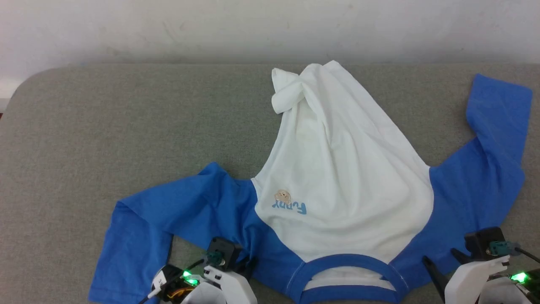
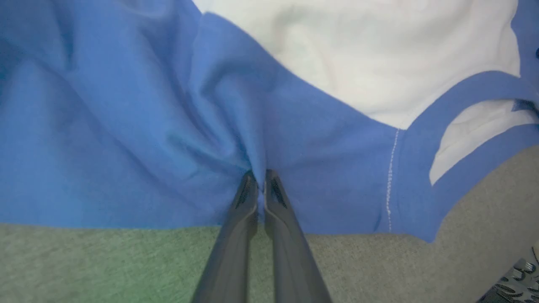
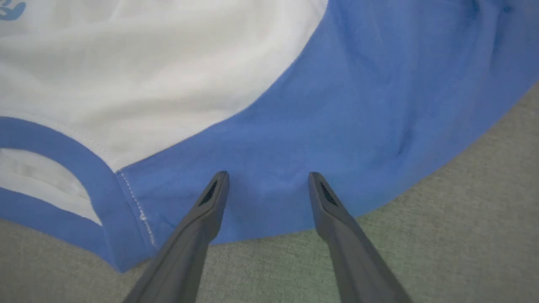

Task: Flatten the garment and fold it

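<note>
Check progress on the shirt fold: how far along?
Done: garment lies chest-up, sleeves out. In hand: left gripper pinches the blue shoulder; right gripper open at the other shoulder. Left: hem corner twisted, body rumpled, no fold yet.

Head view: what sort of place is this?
Probably an indoor workbench or bed, unclear which: a grey fabric-covered surface with a rounded corner, a plain white wall behind it, a shirt spread on top.

grey fabric surface point(image 1: 105, 126) bears the rumpled garment point(image 1: 337, 169).
</note>
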Motion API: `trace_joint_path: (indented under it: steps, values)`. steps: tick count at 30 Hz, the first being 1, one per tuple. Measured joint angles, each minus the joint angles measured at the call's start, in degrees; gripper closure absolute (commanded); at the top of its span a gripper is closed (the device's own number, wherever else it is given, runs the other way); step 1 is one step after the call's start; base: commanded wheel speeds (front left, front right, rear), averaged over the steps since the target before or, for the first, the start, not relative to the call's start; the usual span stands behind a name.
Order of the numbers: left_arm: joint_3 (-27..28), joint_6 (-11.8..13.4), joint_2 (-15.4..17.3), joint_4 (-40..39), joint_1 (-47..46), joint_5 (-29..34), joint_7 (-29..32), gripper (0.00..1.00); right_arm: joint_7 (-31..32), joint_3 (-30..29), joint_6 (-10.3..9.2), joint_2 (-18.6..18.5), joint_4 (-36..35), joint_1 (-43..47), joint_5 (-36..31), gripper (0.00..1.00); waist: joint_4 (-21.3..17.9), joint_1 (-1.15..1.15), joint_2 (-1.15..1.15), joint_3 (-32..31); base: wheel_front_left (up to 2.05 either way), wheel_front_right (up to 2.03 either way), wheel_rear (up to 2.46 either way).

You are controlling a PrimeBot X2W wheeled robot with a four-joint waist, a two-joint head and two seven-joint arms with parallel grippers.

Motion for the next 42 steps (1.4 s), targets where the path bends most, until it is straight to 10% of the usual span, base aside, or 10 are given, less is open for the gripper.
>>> trace_joint_path:
  steps: [18, 20, 42]
  values:
    - [-1.1, 0.5, 1.3, -4.6, 1.1, 0.1, -1.7, 1.00, 4.8, 4.5, -0.09, -4.3, 5.2, -3.4, 0.8, 0.00, 2.5, -0.01, 0.00, 0.6, 0.00, 0.00, 0.00]
    - [-1.2, 0.5, 1.4, -4.6, 1.1, 0.1, -1.7, 1.00, 5.5, 5.6, -0.14, -5.1, 5.6, -3.9, 1.6, 1.00, 2.6, -0.01, 0.00, 0.8, 0.00, 0.00, 0.00]
    - [1.3, -0.6, 7.8, -16.1, -0.2, 0.1, -2.4, 1.00, 4.4, 3.8, -0.07, -12.2, -11.6, -6.3, 15.4, 1.00, 0.1, -0.01, -0.02, -6.0, 0.00, 0.00, 0.00]
